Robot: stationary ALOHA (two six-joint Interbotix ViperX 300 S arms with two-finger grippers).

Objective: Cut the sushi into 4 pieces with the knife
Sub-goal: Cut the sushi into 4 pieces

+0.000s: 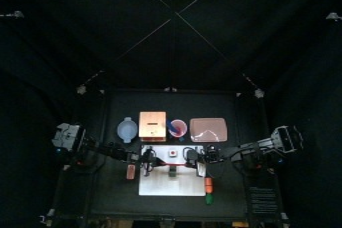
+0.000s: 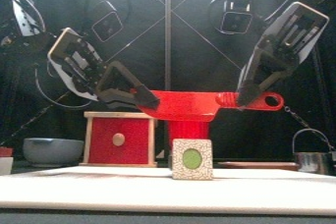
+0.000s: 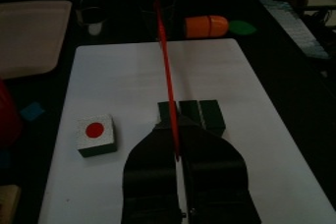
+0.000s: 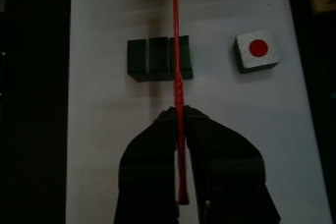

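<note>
white cutting board (image 3: pixel 262 100) lies below both grippers. left gripper (image 3: pixel 175 141) and right gripper (image 4: pixel 178 120) each clamp tight on one end of the red knife (image 2: pixel 197 100), blade spanning between them. dark green sushi roll (image 4: pixel 160 57) sits under the blade, just ahead of both grippers. loose piece (image 4: pixel 258 49) lies beside the blade, apart from the roll.

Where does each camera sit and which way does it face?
Top: overhead, looking down on the white board; both arms show.
Front: table's front edge, level; left end effector and right end effector grip the red knife.
Left wrist: on left arm, along the knife; own jaws.
Right wrist: same, opposite end.
Both wrists share the sushi roll.
</note>
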